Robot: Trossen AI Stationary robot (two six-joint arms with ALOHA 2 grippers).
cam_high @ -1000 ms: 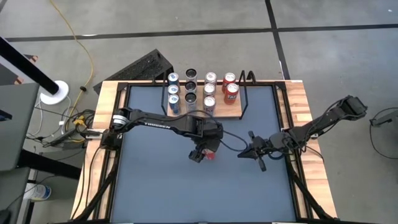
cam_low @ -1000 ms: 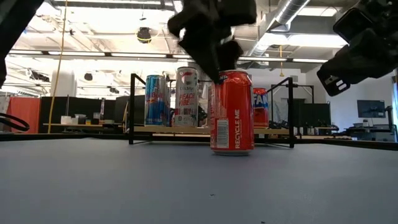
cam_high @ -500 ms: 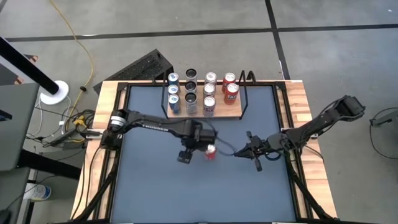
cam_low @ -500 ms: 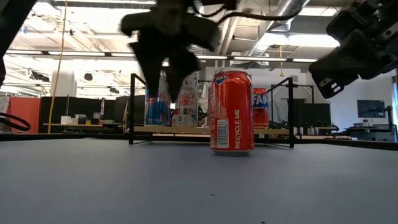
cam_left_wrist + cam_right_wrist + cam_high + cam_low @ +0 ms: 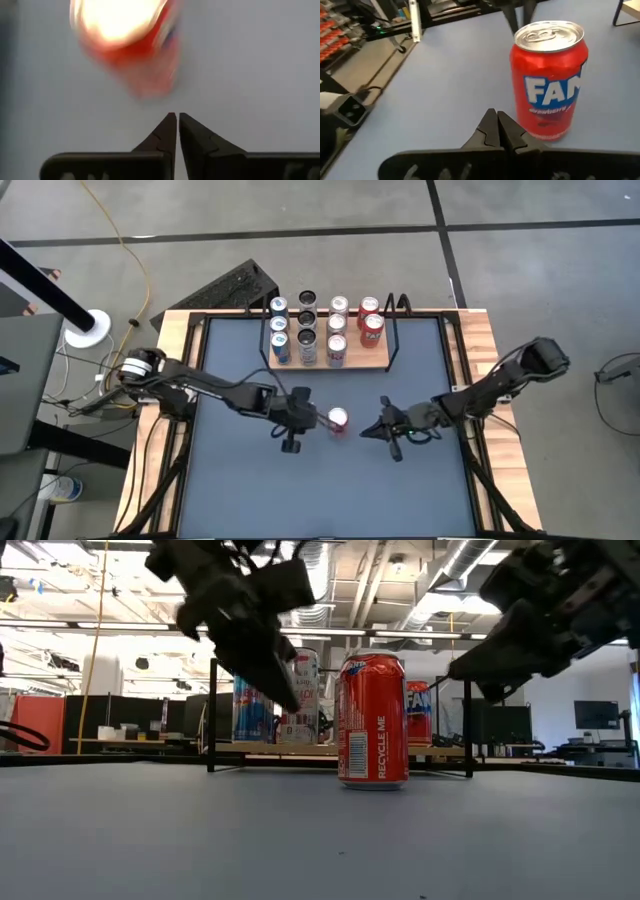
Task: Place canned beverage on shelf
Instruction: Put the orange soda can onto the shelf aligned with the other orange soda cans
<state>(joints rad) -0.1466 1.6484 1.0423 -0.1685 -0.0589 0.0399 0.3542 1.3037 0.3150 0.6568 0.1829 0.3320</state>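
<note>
The left gripper [image 5: 292, 442] hangs with its fingers pressed together, empty, just to the left of the red can [image 5: 338, 420]. The right gripper [image 5: 388, 430] sits a little off the can's other side, fingers likewise closed on nothing. The can stands upright on the worktop [image 5: 250, 490], in front of the shelf [image 5: 380, 361], which carries the other cans [image 5: 306, 330] in rows.

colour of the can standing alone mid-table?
Red, with white lettering and a silver top. The can shows best in the right wrist view.
</note>
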